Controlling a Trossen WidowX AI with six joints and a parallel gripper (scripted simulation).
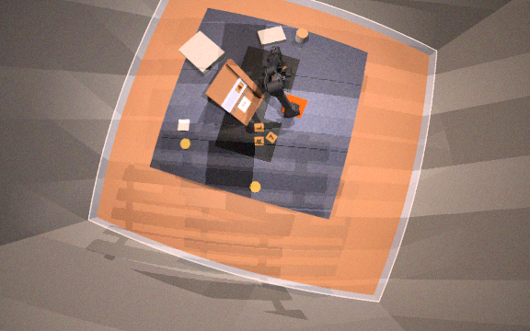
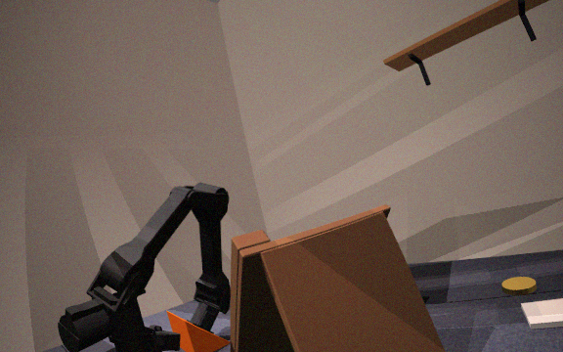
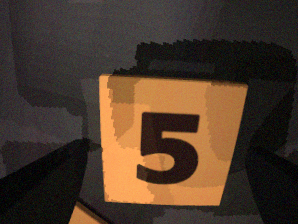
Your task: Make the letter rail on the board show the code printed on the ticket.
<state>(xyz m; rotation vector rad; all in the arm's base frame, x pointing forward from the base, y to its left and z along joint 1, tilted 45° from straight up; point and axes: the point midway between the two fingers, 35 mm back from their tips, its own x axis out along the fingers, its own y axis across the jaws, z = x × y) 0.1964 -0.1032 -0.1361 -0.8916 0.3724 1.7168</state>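
My gripper (image 3: 168, 153) (image 1: 284, 69) is open over the tile marked 5 (image 3: 125, 175), with one finger to each side and nothing gripped. A corner of another tile (image 3: 82, 216) shows at the wrist view's lower left. The tilted brown board (image 1: 221, 89) (image 2: 350, 279) carries the pale rail (image 1: 232, 97), with the 4 tile (image 1: 240, 86) near its upper end. The white ticket (image 1: 244, 104) is on the board; its print is too small to read. Three more tiles lie below the board: a 7 tile (image 1: 271, 137), an upper tile (image 1: 259, 127) and a lower tile (image 1: 259, 141).
An orange wedge (image 1: 301, 101) (image 2: 189, 334) sits by the arm's base. A large pale box (image 1: 201, 51), a smaller pale box (image 1: 271, 35) and a round container (image 1: 302, 35) stand at the back. A white block (image 1: 183, 124) (image 2: 550, 313) and yellow discs (image 1: 185, 143) (image 1: 255, 187) (image 2: 519, 285) lie farther off.
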